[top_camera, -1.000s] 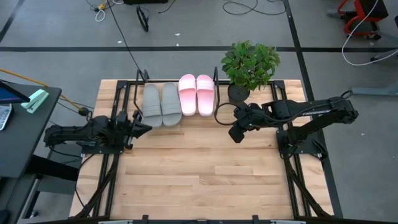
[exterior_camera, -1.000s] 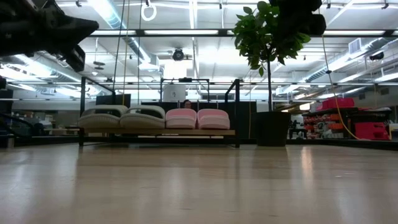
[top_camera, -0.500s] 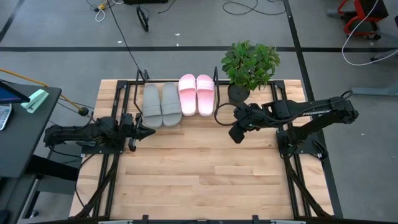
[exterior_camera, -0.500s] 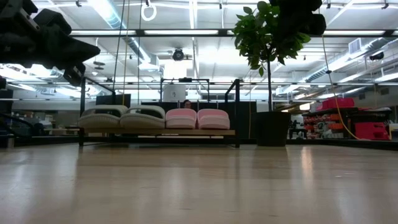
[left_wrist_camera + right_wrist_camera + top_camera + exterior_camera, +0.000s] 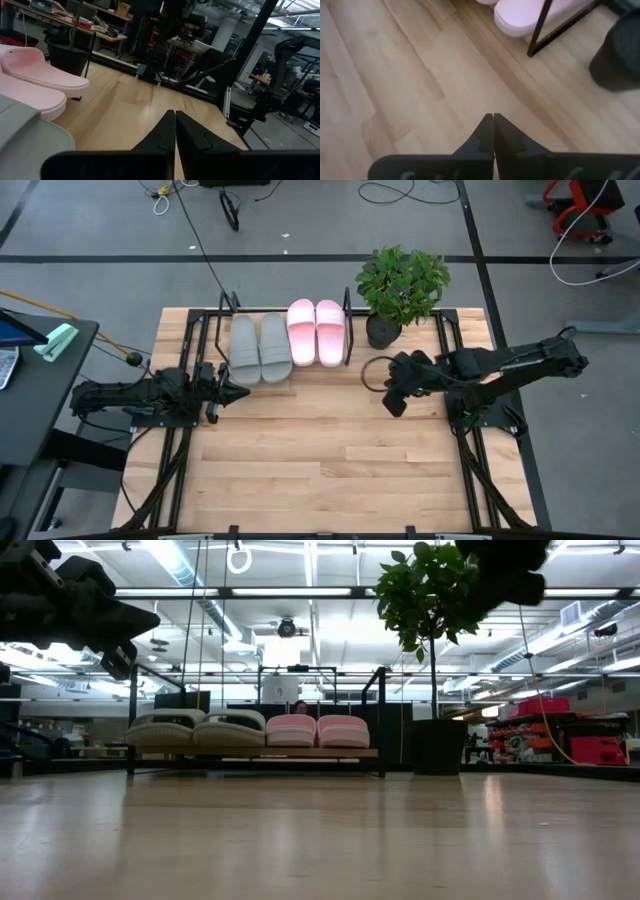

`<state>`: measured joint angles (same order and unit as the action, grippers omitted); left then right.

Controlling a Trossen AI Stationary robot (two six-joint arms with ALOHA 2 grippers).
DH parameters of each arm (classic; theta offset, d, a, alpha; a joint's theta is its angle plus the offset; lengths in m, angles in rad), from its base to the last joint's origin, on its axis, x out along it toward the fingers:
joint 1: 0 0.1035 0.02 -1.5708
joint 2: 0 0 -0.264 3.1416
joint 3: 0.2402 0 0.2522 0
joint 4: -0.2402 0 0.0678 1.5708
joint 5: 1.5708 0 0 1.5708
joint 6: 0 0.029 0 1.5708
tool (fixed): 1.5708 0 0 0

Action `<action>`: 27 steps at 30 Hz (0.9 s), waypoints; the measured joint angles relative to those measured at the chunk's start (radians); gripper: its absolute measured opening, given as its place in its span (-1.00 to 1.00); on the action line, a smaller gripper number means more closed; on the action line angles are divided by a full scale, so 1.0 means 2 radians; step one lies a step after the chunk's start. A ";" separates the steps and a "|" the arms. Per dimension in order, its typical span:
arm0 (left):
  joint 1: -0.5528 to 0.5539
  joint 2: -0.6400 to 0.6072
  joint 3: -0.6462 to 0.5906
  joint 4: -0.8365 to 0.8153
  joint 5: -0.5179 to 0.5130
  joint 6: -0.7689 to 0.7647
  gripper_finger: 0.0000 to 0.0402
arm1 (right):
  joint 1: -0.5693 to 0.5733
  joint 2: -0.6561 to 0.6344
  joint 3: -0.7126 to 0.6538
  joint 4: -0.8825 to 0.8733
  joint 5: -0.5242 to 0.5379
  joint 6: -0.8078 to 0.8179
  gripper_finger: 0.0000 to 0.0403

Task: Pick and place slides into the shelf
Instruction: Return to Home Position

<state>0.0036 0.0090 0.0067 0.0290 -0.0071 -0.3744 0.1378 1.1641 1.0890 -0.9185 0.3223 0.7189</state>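
**Inspection: all four slides racked, both end effectors clenched and empty**

I find the left end effector [image 5: 236, 389] high over the worktop [image 5: 320, 460], on its left side. It hovers just in front of the grey slides [image 5: 260, 348] without touching them. My left wrist camera shows its fingers [image 5: 159, 136] pressed together along their full length, with nothing between them.

The shelf [image 5: 200, 752] stands at the far edge of the worktop. All four slides rest on its wooden board in one row, side by side. The two grey slides take the left half. The two pink slides [image 5: 316, 332] take the right half, hard against the black end frame. From the low camera, every slide sits level on the board with its strap uppermost.

A potted plant [image 5: 402, 280] stands just to the right of the shelf, at the same far edge.

The right end effector [image 5: 392, 402] hangs over bare wood on the right half of the worktop. It is in front of the plant's pot and apart from the shelf. The right wrist camera shows its fingers [image 5: 481, 137] shut tight on each other and carrying nothing.
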 joint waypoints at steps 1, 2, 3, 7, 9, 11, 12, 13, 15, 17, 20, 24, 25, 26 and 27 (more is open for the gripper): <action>0.000 0.000 0.000 0.003 0.000 0.000 -0.90 | 0.005 -0.016 -0.019 0.011 0.003 0.009 -1.00; 0.000 0.000 0.000 0.006 0.001 0.000 -0.88 | 0.010 -0.032 -0.039 0.023 0.007 0.016 -1.00; 0.000 0.000 0.000 0.011 0.003 0.000 -0.86 | 0.014 -0.048 -0.058 0.037 0.014 0.020 -1.00; 0.000 0.000 0.000 0.023 0.003 0.000 -0.80 | 0.026 -0.114 -0.129 0.085 0.041 0.022 -1.00; 0.000 0.000 0.000 0.024 0.003 0.000 -0.79 | 0.031 -0.146 -0.164 0.102 0.051 0.020 -1.00; 0.000 0.000 0.000 0.024 0.002 0.000 -0.78 | 0.031 -0.179 -0.199 0.118 0.057 0.015 -1.00; 0.000 0.000 0.000 0.025 0.002 0.000 -0.77 | 0.031 -0.197 -0.216 0.126 0.057 0.008 -1.00; 0.000 0.000 0.000 0.026 0.002 0.000 -0.78 | 0.031 -0.215 -0.232 0.137 0.057 0.003 -1.00; 0.000 0.000 0.000 0.026 0.002 0.000 -0.78 | 0.031 -0.251 -0.263 0.159 0.058 -0.009 -1.00; 0.000 0.000 0.000 0.026 0.002 0.000 -0.80 | 0.031 -0.289 -0.291 0.176 0.058 -0.023 -1.00; 0.000 0.000 0.000 0.027 0.001 0.000 -0.82 | 0.031 -0.345 -0.326 0.188 0.058 -0.038 -1.00; 0.000 0.000 0.000 0.027 0.000 0.000 -0.85 | 0.031 -0.420 -0.360 0.198 0.058 -0.070 -1.00; 0.000 0.000 0.000 0.027 0.000 0.000 -0.85 | 0.031 -0.439 -0.369 0.206 0.058 -0.077 -1.00; 0.000 0.000 0.000 0.027 0.000 0.000 -0.85 | 0.031 -0.458 -0.378 0.215 0.058 -0.085 -1.00; 0.000 0.000 0.000 0.027 0.000 0.000 -0.85 | 0.031 -0.475 -0.386 0.224 0.058 -0.091 -1.00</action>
<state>0.0036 0.0093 0.0063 0.0834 -0.0063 -0.3744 0.1997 0.2144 0.3160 -0.4703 0.4378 0.5362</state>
